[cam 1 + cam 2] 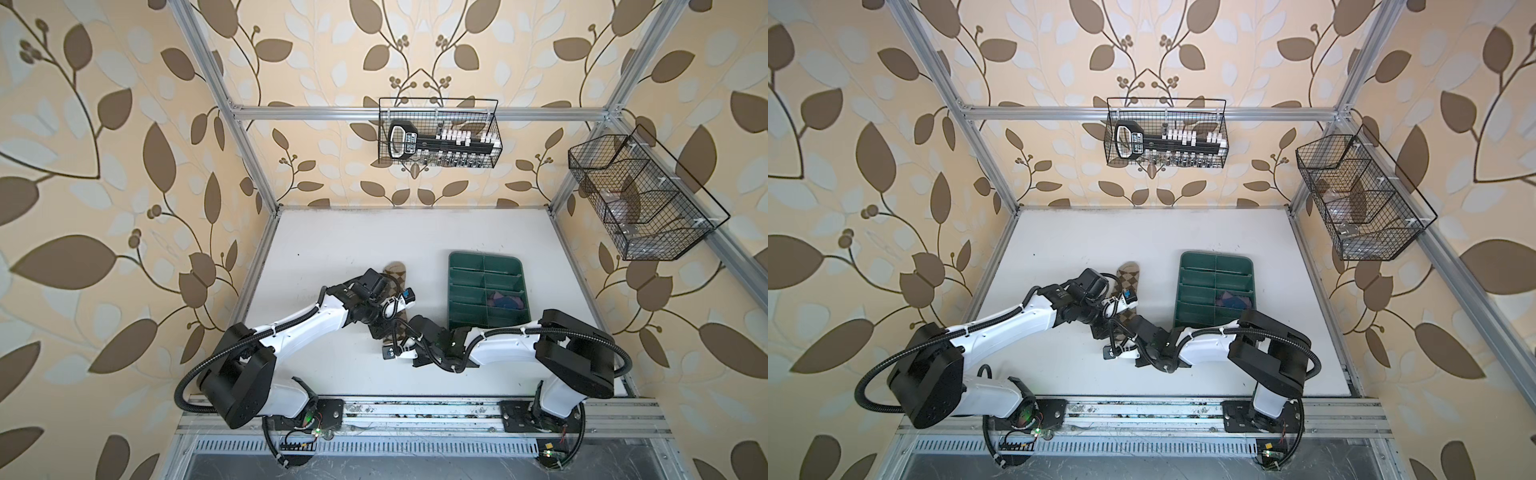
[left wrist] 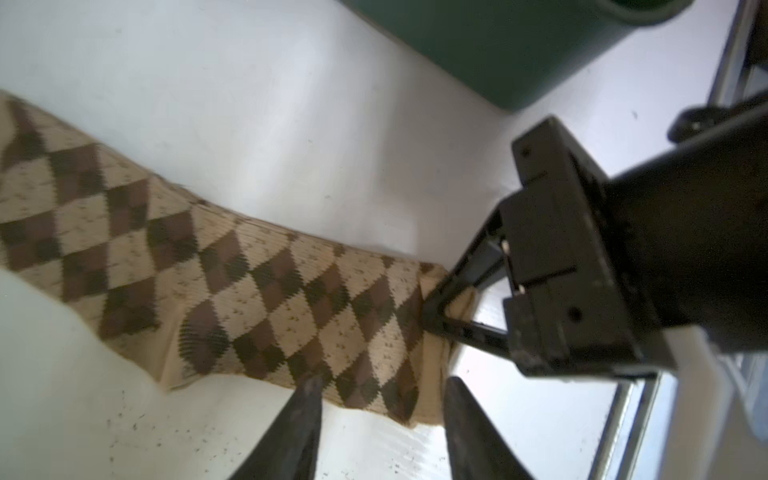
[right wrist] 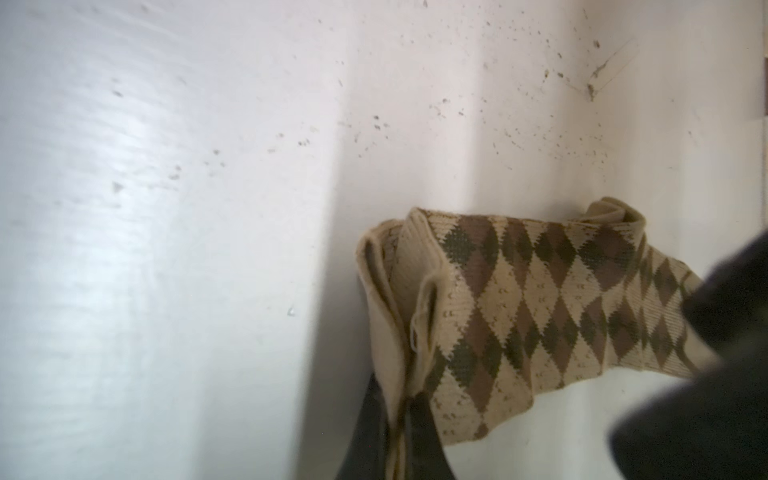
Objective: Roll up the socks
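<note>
Nearest the robot's base, the right gripper point(image 3: 399, 399) is pinching the cuff of the tan argyle sock point(image 3: 519, 299), its jaws pressed together on a bunched fold of the plain tan hem. Just beyond, the left gripper point(image 2: 382, 386) is hovering with its fingers spread over the sock's edge, gripping nothing. The sock is lying on the white table point(image 1: 332, 249), stretching from the cuff toward the far side. Its toe end is showing past the left wrist in both top views.

To roll well, I judge the right gripper should be turning the pinched cuff over onto the leg in a tight first turn. Meanwhile the left should be pressing the fabric flat just ahead of the fold, so the sock is not dragging. Starting square to the sock's length matters, since a skewed turn would be coning out.

Farther right, the purple sock point(image 1: 505, 300) is sitting bunched in a right-hand compartment of the green divided tray point(image 1: 457, 257), well apart from the tan one.

The arms are covering the tan sock's middle in both top views, so any roll there is hidden. The right wrist view is cutting off the lower part of the pinch, and a dark blur is blocking one corner. The purple sock is showing too small to tell whether it is rolled.
</note>
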Controlling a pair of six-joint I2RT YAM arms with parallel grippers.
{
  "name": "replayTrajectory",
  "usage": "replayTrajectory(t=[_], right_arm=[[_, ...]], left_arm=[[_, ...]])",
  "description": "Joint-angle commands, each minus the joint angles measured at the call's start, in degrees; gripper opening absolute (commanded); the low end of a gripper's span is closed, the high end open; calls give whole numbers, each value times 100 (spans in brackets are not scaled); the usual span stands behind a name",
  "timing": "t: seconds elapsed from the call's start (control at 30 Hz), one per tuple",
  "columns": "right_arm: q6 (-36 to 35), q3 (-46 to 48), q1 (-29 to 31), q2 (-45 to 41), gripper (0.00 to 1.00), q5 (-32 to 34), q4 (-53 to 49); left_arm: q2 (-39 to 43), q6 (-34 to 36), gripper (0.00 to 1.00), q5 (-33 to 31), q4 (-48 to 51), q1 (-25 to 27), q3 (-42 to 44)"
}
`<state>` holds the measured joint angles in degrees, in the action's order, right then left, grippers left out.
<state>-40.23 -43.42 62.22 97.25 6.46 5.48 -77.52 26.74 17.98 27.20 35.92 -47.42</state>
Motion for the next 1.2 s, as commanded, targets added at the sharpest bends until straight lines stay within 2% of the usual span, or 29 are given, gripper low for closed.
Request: replayTrajectory(t=[0.0, 0.1, 0.17, 0.27, 0.37, 0.47, 0.6, 0.67, 0.77, 0.87, 1.03, 1.17], right_arm=[[313, -279, -59, -140, 0, -638, -841], [430, -554, -207, -156, 0, -1047, -1419], [465, -813, -315, -73, 0, -1396, -1929], [485, -1280, -473, 185, 0, -1865, -2744], [526, -1766, -627, 557, 0, -2401, -3481], [490, -2173, -801, 958, 0, -2897, -4052], [439, -2688, -1049, 1371, 0, -3387, -4601], [433, -3065, -1186, 1607, 0, -3576, -4844], [404, -3578, -1303, 2008, 0, -3714, -5193], [394, -3981, -1374, 2386, 0, -3597, -5375], [403, -4227, -1540, 2662, 0, -3571, -5335], [393, -4286, -1650, 2787, 0, -3654, -5324]], left_arm=[[353, -226, 52, -560, -292, -10, 184], [849, -638, 52, -1547, -757, -12, 325], [1355, -893, 52, -2471, -1047, -15, 457], [2231, -966, 53, -3851, -1275, -13, 659], [3126, -807, 56, -4637, -1102, -15, 734], [3914, -467, 54, -4319, -488, -15, 595], [4613, 892, 50, -2457, 958, -11, 285], [4754, 1480, 51, -1975, 1485, -5, 179], [4524, 1860, 50, -1804, 1881, 21, 29], [4284, 2127, 50, -1847, 1780, 200, 149], [4093, 2363, 54, -2321, 1156, 1035, 722], [3631, 2106, 55, -2460, 753, 1804, 1162]])
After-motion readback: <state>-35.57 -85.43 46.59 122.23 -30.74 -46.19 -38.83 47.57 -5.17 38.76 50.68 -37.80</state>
